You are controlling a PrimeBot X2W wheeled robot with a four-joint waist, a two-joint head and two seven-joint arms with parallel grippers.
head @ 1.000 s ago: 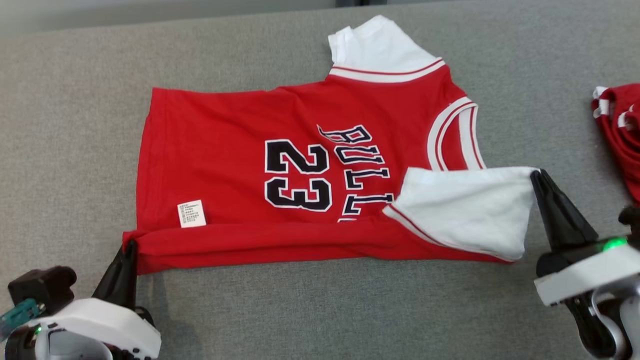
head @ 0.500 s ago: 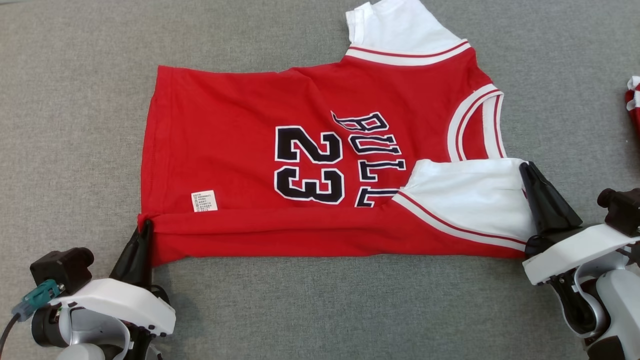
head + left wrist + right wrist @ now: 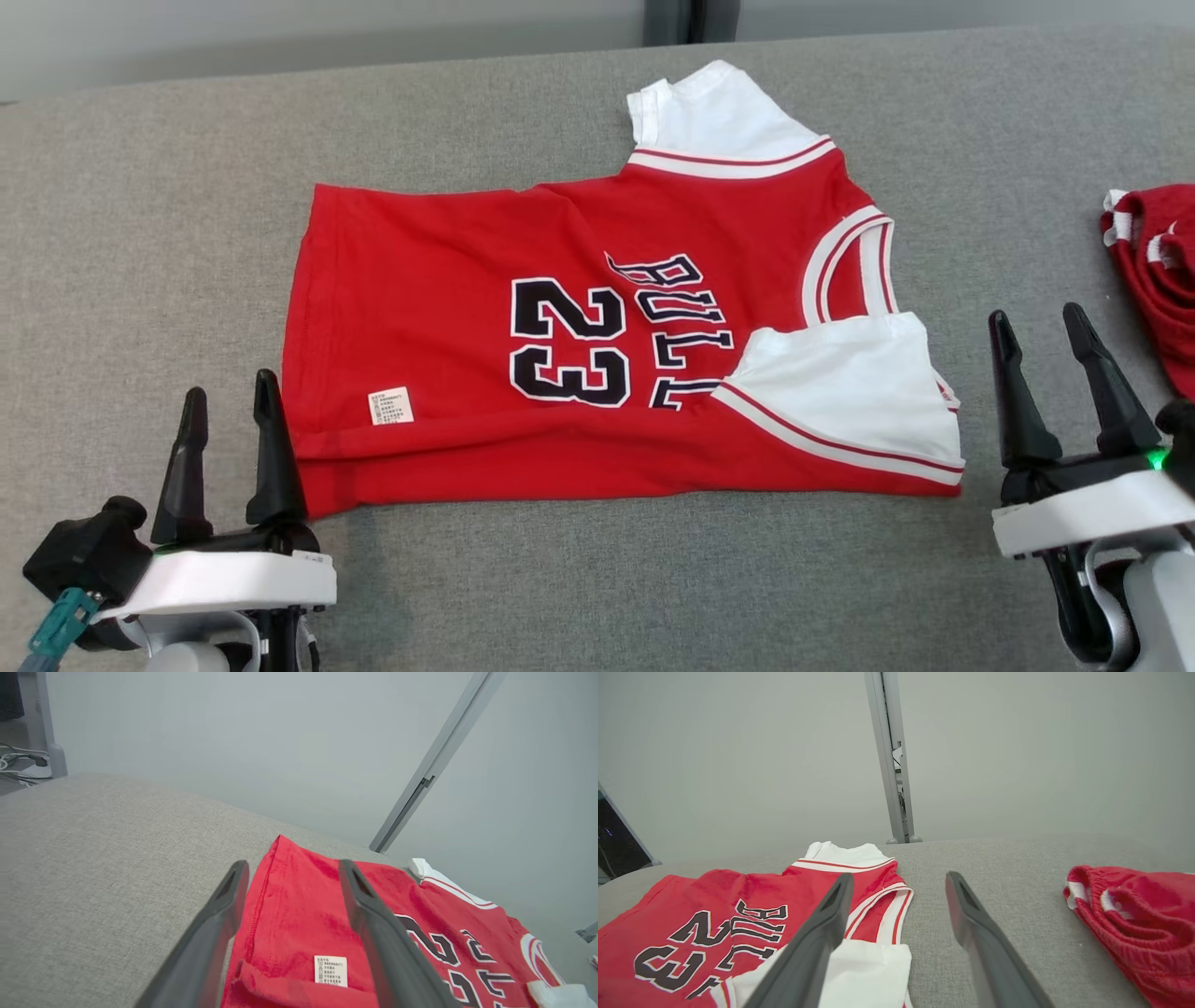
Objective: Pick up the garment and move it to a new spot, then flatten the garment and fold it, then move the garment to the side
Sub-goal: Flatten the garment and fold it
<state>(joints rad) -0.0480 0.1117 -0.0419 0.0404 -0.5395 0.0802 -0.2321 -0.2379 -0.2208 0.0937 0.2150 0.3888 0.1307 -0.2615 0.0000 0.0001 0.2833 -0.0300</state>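
Observation:
The garment (image 3: 448, 280) is a red jersey with white sleeves and a black "23", spread on the grey cloth surface (image 3: 140, 233). Its near edge is folded up over the front, with one white sleeve (image 3: 840, 383) lying on top. My left gripper (image 3: 230, 390) stands open at the jersey's near left corner. In the left wrist view the red hem (image 3: 299, 914) lies below and between the fingers of my left gripper (image 3: 293, 865). My right gripper (image 3: 1035, 315) is open just right of the folded sleeve and holds nothing. The right wrist view shows this gripper (image 3: 900, 877) beside the jersey's collar end (image 3: 859, 868).
Red shorts with white trim (image 3: 1158, 271) lie bunched at the right edge, close to my right gripper, also seen as red shorts (image 3: 1134, 914) in the right wrist view. A pale wall with a grey post (image 3: 892, 765) rises behind the surface's far edge.
Both grippers have opened and let go of the jersey's near corners. The white sleeve still lies folded over the jersey. The head camera has also shifted.

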